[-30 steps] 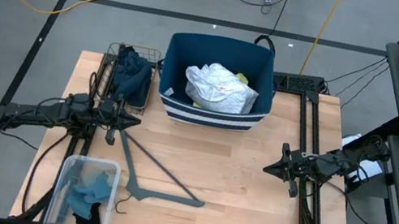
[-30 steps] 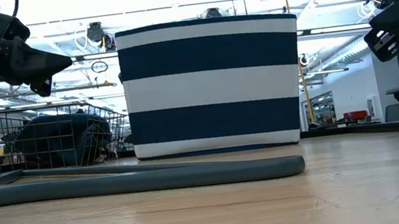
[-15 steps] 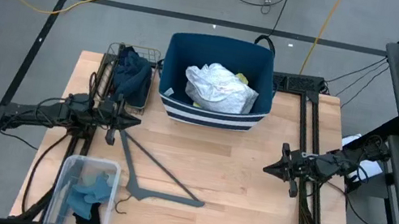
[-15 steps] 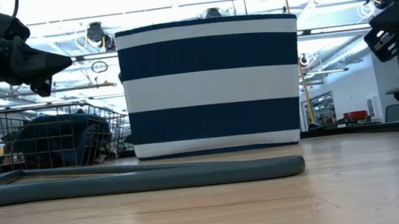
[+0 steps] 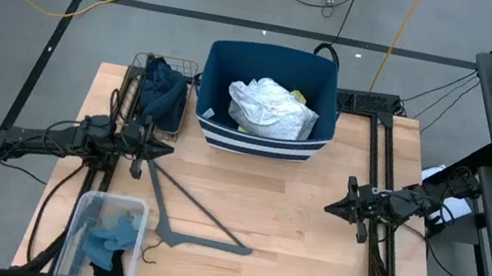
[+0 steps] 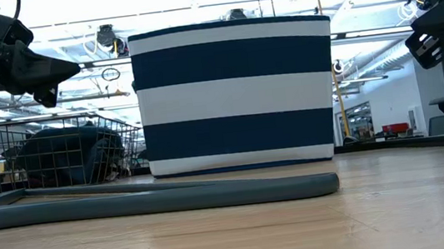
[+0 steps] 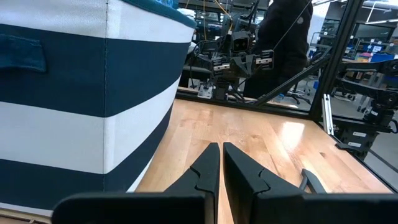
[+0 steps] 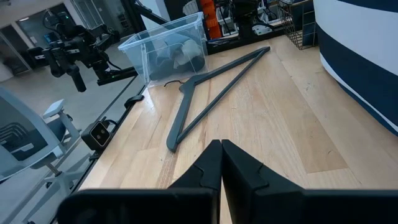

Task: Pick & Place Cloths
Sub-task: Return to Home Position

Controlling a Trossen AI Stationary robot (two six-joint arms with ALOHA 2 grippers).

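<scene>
Left gripper (image 5: pixel 166 150) closed, white shirt (image 5: pixel 271 109) well apart

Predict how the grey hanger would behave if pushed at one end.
The grey hanger looks rigid, so it would probably pivot as one piece. Thin and lying flat on the wooden table, it likely slides rather than rolls.

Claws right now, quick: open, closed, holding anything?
Left claw: closed, empty, over the table's left side.
Right claw: closed, empty, over the table's right side.
</scene>
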